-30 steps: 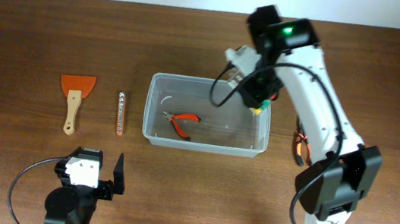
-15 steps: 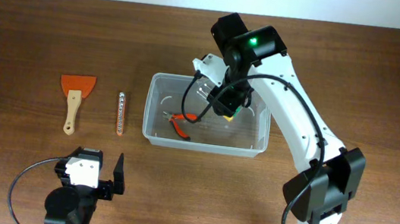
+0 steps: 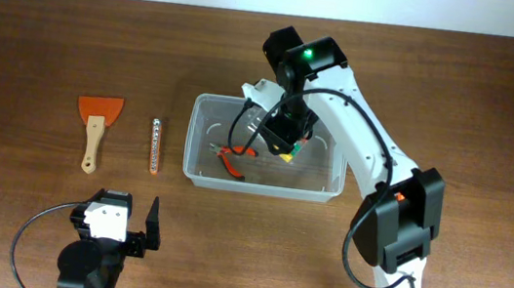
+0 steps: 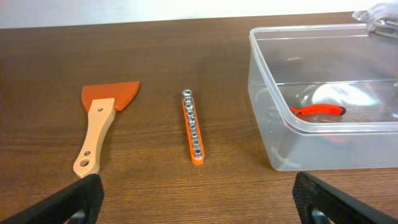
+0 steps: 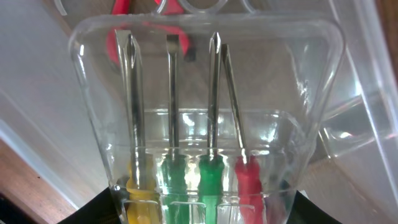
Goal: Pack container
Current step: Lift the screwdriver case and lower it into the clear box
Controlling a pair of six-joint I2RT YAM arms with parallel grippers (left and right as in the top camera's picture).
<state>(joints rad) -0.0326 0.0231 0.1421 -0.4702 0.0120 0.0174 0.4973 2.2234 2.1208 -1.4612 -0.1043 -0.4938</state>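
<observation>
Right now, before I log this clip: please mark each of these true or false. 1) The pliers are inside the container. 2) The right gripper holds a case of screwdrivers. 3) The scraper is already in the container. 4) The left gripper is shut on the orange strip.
1) The pliers lie inside the container. True.
2) The right gripper holds a clear case of screwdrivers over the container. True.
3) The scraper is in the container. False: it lies on the table, outside the container.
4) The left gripper is shut on the orange strip. False: it is open and empty, and the strip lies on the table beside the scraper.
</observation>
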